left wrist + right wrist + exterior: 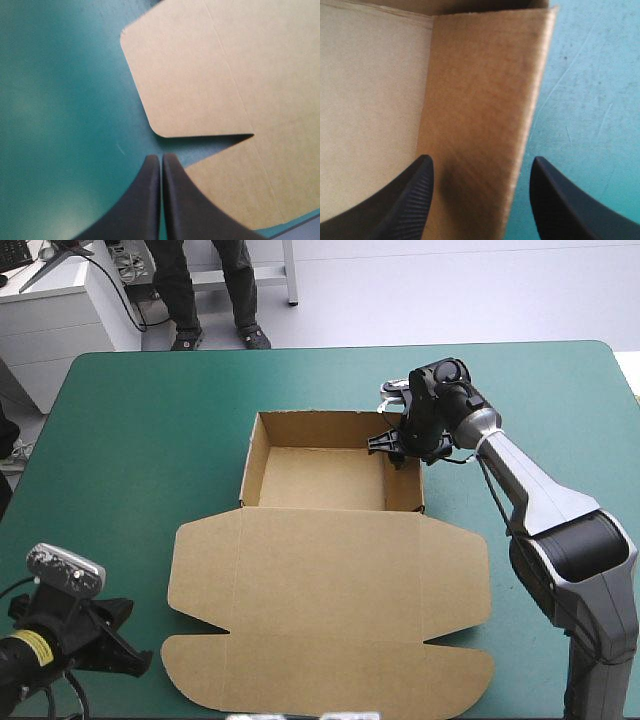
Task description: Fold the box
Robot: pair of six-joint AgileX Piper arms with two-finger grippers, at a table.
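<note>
Box (330,590) at middle of table (130,430): tray walls up, lid flat nearward. Right tool (481,165), wide, straddles the right wall, apparently about to grip it. Left tool (161,159), fingers together, sits near-left. Next move likely calls for closing on that wall.

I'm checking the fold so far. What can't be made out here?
High view: the fingertips of the right gripper, hidden by its own wrist at the far right corner of the box.
Right wrist view: whether the open fingers touch the wall between them.
Left wrist view: the tray, out of frame; only lid flaps show ahead of the shut left gripper.
</note>
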